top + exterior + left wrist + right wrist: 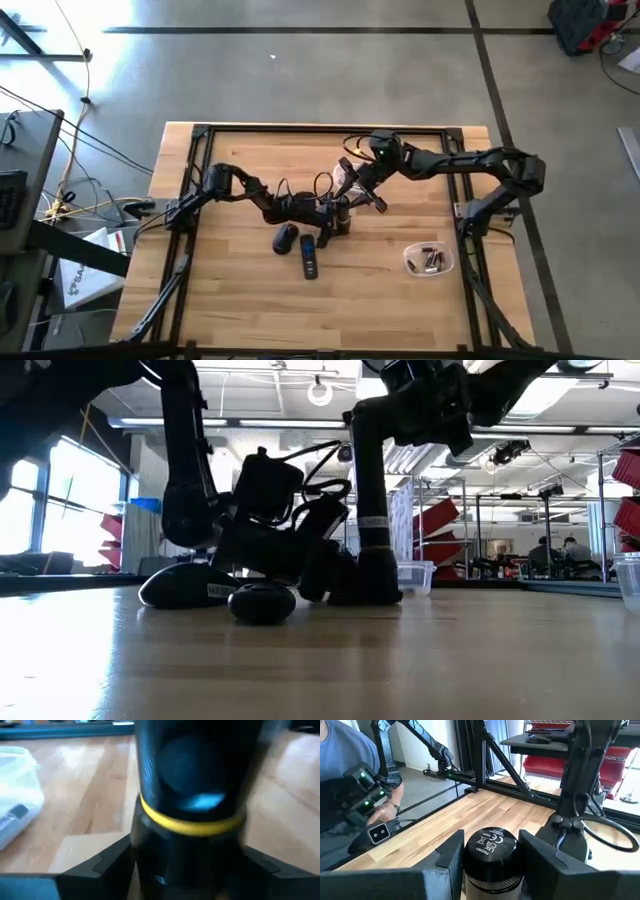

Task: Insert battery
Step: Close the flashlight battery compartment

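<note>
Black cylindrical flashlight (492,855) with yellow ring stands upright at table (240,310) centre; both left gripper (187,865) and right gripper (490,852) pinch it. End cap print readable. Batteries lie in a clear container (429,260) near right

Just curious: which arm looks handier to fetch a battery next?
Probably the right gripper: the clear plastic tub of batteries lies on its side, while the left gripper clamps the black yellow-ringed cylinder.
</note>
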Motion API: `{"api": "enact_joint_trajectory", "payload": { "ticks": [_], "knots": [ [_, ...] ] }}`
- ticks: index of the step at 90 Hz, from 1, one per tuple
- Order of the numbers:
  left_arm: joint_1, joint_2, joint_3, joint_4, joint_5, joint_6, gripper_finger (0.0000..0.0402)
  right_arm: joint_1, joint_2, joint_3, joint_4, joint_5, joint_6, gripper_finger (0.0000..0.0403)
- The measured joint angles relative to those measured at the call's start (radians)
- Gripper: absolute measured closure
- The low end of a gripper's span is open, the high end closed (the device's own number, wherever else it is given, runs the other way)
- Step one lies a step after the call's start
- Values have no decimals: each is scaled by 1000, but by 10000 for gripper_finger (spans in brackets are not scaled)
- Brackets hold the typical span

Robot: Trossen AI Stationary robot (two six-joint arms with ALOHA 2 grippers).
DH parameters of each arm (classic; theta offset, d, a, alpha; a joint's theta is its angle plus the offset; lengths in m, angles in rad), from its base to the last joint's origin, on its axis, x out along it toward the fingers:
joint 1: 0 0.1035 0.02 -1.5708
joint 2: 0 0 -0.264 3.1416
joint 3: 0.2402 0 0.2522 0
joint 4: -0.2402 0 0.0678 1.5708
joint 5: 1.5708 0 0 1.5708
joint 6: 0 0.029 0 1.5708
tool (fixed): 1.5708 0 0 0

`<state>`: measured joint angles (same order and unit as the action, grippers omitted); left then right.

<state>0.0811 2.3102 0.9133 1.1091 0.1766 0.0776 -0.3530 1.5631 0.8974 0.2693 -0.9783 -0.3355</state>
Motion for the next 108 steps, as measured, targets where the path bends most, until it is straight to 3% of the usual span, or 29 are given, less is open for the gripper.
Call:
{"api": "enact_joint_trajectory", "payload": {
  "ticks": [12, 47, 75, 108],
  "knots": [
    [7, 9, 9, -26, 3, -14, 211, -1, -1, 0, -24, 10, -15, 273],
    [35, -58, 9, -241, 39, -1, 210, -39, -5, 2, -105, 29, -91, 273],
    [47, -57, 8, -254, 126, 11, 210, -59, -5, 3, -141, 25, -113, 273],
    [74, -57, 8, -257, 159, 33, 210, -61, -6, 116, -406, 16, -171, 273]
  ]
}}
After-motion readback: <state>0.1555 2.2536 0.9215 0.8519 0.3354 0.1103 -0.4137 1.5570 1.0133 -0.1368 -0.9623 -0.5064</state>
